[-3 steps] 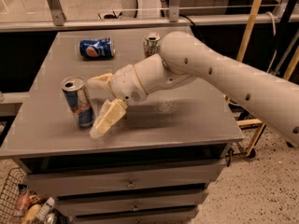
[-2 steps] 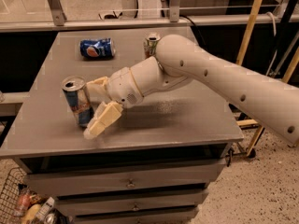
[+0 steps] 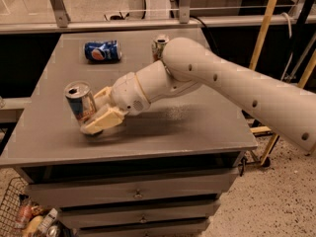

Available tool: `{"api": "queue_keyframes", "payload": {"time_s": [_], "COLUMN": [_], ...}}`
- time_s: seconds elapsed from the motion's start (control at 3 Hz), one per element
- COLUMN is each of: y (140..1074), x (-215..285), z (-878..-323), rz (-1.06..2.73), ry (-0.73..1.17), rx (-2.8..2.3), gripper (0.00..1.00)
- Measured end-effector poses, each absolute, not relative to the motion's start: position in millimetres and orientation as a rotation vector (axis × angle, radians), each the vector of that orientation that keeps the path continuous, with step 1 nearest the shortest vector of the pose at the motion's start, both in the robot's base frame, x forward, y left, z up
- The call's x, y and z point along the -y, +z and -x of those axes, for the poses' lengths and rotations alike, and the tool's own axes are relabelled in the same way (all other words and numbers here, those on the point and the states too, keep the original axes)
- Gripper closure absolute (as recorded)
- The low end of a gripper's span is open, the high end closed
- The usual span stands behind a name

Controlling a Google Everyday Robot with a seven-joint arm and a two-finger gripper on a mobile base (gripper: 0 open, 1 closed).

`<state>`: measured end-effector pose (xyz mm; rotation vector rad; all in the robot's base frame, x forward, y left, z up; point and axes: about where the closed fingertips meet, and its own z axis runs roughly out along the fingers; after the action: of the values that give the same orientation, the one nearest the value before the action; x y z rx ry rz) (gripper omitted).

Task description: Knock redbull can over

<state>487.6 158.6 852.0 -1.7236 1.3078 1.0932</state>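
Note:
The redbull can (image 3: 79, 101), tall and slim, blue and silver with a silver top, stands near the left front of the grey table (image 3: 197, 127) and leans slightly to the left. My gripper (image 3: 95, 113) is at the can's lower right side. One cream finger lies behind the can's base and the other (image 3: 101, 122) in front of it, both against the can. The jaws are closing on it. My white arm reaches in from the right.
A blue Pepsi can (image 3: 102, 51) lies on its side at the back of the table. Another can (image 3: 159, 43) stands at the back, partly behind my arm. A wire basket (image 3: 15, 216) with items is on the floor at lower left. Yellow poles (image 3: 261, 28) stand to the right.
My gripper has moved left up to the redbull can, and its fingers now press the can's base. The can has shifted and tilted slightly left.

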Motion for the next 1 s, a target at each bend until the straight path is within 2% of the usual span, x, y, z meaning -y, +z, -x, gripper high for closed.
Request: {"api": "queue_keyframes", "payload": {"time_s": [0.33,0.67,1.0], "y": [860.9,882.9,899.7], "x": [-150.4,-130.4,-110.5], "z": [-495.6,-514.1,-532.9], "rz": [1.732,1.795,1.943], "ry": [1.05,0.902,0.672], "rx": [-1.305,-1.34,-1.443], "gripper": [0.8,0.99,1.0]}}
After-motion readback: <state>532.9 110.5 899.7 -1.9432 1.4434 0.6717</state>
